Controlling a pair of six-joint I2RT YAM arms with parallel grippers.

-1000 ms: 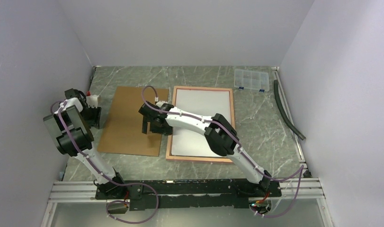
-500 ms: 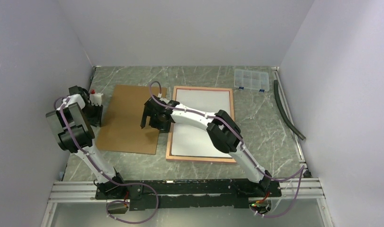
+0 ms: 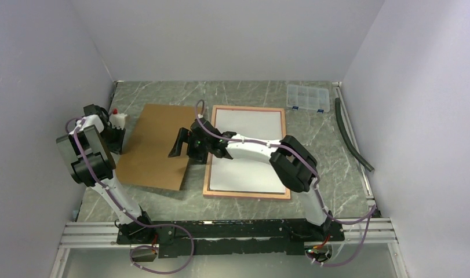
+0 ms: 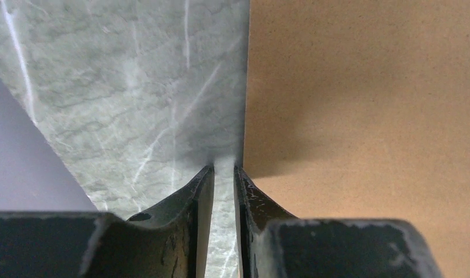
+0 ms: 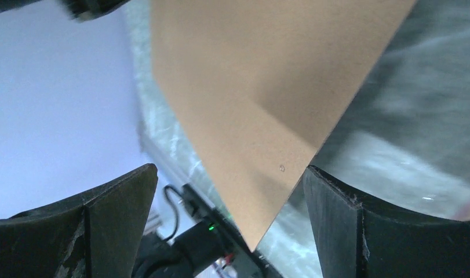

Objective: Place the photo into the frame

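Note:
The frame [image 3: 250, 108] lies flat at the middle right of the table, tan reverse up. The photo [image 3: 247, 150] lies inside it, white back up; its picture side is hidden. A plain brown backing board [image 3: 151, 145] lies to its left. My right gripper [image 3: 180, 147] is open over the board's right edge; in the right wrist view [image 5: 230, 168] a corner of the board [image 5: 250, 87] shows between the wide fingers. My left gripper [image 3: 117, 143] is at the board's left edge; in its wrist view [image 4: 223, 169] the jaws are nearly closed on nothing, the board [image 4: 365, 104] just right.
A clear compartment box [image 3: 306, 97] sits at the back right. A black hose [image 3: 351, 136] lies along the right wall. A small white part with a red tip sits on the left arm. Walls close three sides; a metal rail [image 3: 221, 231] runs along the near edge.
The backing board has turned a little, its near end sliding left. My right gripper has moved back and its elbow has swung right. The left arm has shifted slightly.

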